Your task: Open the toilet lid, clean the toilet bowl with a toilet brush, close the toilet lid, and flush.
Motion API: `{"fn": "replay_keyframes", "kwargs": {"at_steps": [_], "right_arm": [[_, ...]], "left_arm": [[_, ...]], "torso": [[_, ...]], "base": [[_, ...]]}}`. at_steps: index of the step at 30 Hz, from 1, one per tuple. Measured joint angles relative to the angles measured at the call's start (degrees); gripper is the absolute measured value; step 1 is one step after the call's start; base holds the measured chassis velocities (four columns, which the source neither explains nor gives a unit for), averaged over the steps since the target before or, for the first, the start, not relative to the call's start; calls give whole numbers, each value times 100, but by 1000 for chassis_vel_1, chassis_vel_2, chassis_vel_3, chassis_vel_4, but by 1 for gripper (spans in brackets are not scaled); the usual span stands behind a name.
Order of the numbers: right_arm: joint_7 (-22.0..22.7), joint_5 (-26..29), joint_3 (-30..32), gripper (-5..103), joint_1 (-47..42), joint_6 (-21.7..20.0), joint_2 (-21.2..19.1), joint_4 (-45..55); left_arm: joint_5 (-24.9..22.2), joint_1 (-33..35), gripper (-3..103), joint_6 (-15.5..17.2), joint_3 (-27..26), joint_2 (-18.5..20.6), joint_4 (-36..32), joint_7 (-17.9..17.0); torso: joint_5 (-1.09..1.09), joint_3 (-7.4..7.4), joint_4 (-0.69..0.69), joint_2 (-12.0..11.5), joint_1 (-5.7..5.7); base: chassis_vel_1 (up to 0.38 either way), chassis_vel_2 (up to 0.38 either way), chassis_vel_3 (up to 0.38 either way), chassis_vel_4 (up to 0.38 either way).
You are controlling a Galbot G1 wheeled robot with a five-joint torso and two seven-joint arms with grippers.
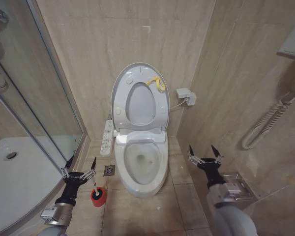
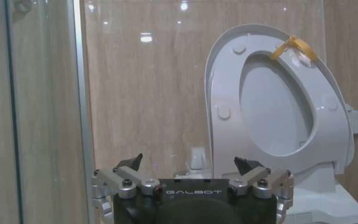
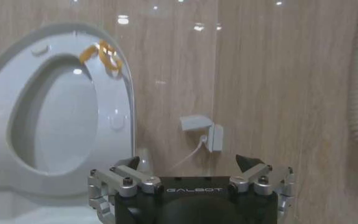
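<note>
Shower tray and its glass door take up the robot's left; beige tiled walls close in behind and to the right. Toilet stands at centre against the back wall. Bowl uncovered, yellowish stain low inside, a little water at the bottom. Lid raised upright with the seat folded against it, both leaning on the wall; yellow loop tag sits at the top edge. White control strip is attached to the left side of the toilet seat. Small white box with a cable on the wall to the right of the lid; coiled hose on the right wall. Left gripper hovers low beside the shower edge, fingers spread wide, nothing held. Right gripper hovers right of the bowl, also spread wide and empty. Floor drain lies between left gripper and bowl. Brush stands in its red cup on the floor, just beside the left gripper and left of the bowl.
</note>
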Motion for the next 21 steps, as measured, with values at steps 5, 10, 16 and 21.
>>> {"fn": "replay_keyframes", "kwargs": {"at_steps": [5,10,16,21], "right_arm": [[-16,-48,-57,100,-278,-23,208,384],[-118,-170,-209,100,-591,-35,353,656],[-172,-384,-391,100,-770,3,486,798],[-168,-470,-451,100,-956,4,563,998]], "left_arm": [[0,0,100,0,0,0,0,0],[0,0,100,0,0,0,0,0],[0,0,100,0,0,0,0,0],[0,0,100,0,0,0,0,0]], "torso": [[0,0,0,0,0],[-1,0,-1,0,0],[0,0,1,-1,0],[0,0,0,-1,0]], "base": [[0,0,0,0],[0,0,0,0],[0,0,0,0],[0,0,0,0]]}}
